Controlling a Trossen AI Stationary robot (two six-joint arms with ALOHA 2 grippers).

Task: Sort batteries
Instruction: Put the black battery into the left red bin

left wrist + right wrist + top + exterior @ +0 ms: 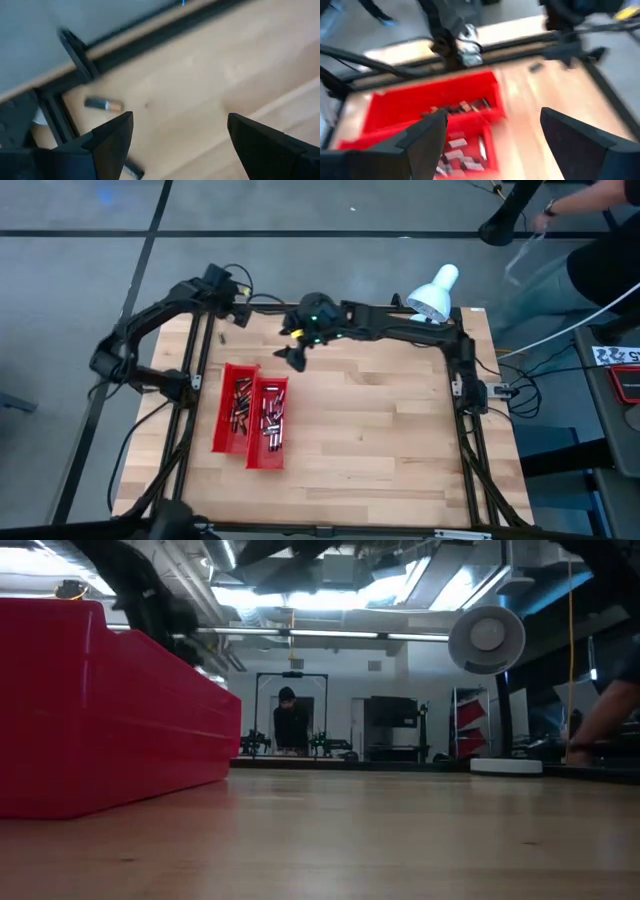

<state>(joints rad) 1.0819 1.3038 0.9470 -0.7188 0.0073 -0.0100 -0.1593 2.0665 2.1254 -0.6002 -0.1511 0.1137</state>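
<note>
Two red trays [238, 408] [270, 423] lie side by side on the left half of the wooden table, the left holding several small black batteries with copper ends, the right several silvery-grey ones. The right wrist view shows the two kinds of batteries [462, 106] in the trays. A loose battery [103, 104] lies flat on the wood near the far left corner, also visible from above [222, 335]. A second loose battery [132, 170] lies closer to my left gripper. My left gripper [180, 120] is open above that corner [238, 318]. My right gripper [493, 112] is open, hovering just beyond the trays' far ends [293, 357].
A black frame rail [330, 310] runs along the table's far edge, with side rails [470, 420] on both sides. A white lamp [435, 292] stands at the far right corner. The low view shows a tray wall [100, 710] and a person [290, 725] far behind.
</note>
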